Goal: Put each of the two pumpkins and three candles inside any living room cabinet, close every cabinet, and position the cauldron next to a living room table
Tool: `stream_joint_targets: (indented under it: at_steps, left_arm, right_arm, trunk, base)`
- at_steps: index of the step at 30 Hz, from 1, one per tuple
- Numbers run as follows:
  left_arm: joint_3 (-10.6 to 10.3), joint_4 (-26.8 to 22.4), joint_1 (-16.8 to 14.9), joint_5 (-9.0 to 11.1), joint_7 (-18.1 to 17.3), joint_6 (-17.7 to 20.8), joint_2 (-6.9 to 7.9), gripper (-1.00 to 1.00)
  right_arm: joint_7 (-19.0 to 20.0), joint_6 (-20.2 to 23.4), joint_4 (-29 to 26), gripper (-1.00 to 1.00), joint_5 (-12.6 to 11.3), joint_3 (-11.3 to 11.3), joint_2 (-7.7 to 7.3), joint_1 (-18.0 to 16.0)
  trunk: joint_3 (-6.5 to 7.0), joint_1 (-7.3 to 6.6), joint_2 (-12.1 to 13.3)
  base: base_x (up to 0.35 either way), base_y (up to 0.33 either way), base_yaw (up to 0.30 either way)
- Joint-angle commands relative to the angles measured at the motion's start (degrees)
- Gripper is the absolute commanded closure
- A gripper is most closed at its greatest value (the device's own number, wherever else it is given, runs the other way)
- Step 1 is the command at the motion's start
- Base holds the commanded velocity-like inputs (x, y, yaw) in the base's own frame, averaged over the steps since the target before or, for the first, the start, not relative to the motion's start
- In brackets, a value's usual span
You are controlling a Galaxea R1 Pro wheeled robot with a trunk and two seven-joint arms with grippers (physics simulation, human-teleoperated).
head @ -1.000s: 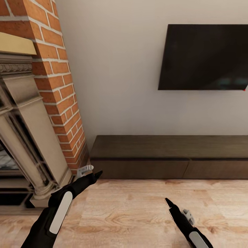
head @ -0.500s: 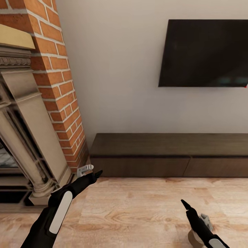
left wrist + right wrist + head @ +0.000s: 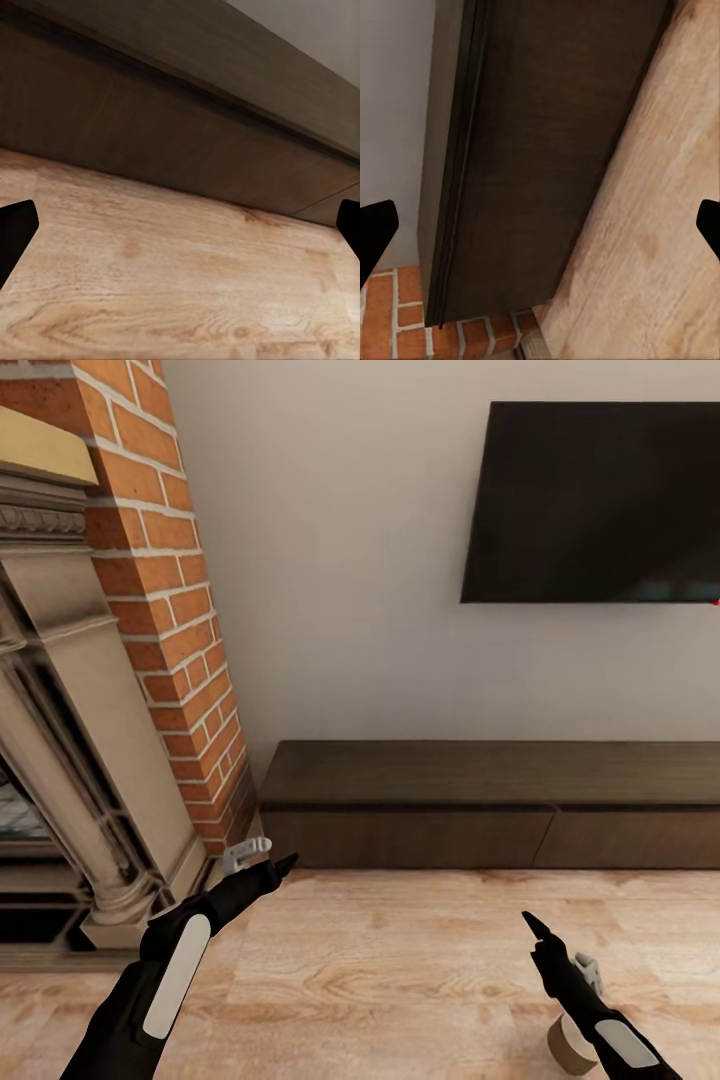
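- The cabinet [image 3: 490, 805] stands against the wall under a wall-mounted television [image 3: 595, 500]; its drawer fronts sit flush, with none pulled out.
- A brick fireplace [image 3: 130, 660] adjoins the cabinet's left end.
- The left gripper [image 3: 275, 868] hovers low over the wooden floor [image 3: 400, 970], near the cabinet's left corner. The left wrist view shows its fingers [image 3: 16, 232] spread wide with nothing between them.
- The right gripper [image 3: 535, 928] is raised over the floor, well apart from the cabinet front. The right wrist view shows its fingers [image 3: 375, 229] equally wide and empty.
- One candle [image 3: 568, 1045], a stubby grey-brown cylinder, lies on the floor just beside the right forearm, partly hidden by it.
- Judged step: approach to the cabinet in order to open a drawer; no item is stowed yet as far as can be seen.
- Risk: the drawer fronts have no handles, so the fingers may slide off the edge and fail to pull the drawer.
- Risk: the right forearm may knock the candle and set it rolling out of reach.
- Risk: the left arm, close to the fireplace base, may strike the brick if swung outward.
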Motion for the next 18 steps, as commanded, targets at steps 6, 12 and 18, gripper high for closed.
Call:
stream_joint_targets:
  at_steps: [6, 12, 18]
  left_arm:
    - [0.0, -0.1, 0.0, 0.1, -0.1, 0.3, 0.01, -1.0]
    - [0.0, -0.3, 0.0, 0.2, -0.1, 0.3, 0.01, -1.0]
    - [0.2, -2.6, -0.1, 0.8, -0.1, 1.5, -0.18, -1.0]
  right_arm:
    - [0.2, 0.9, -0.3, -1.0, -4.6, -0.2, 0.25, -0.9]
    - [0.2, 0.5, -2.5, -1.0, -5.2, 0.0, 1.22, -1.1]
    - [4.2, 1.0, -4.4, -1.0, -5.5, 0.1, 1.85, -1.1]
  trunk:
    - [-1.13, 1.31, -2.4]
    - [-2.21, 2.63, -4.8]
    - [-3.29, 3.95, -7.3]
  base:
    - [0.0, 0.0, 0.0]
    - [0.0, 0.0, 0.0]
    - [0.0, 0.0, 0.0]
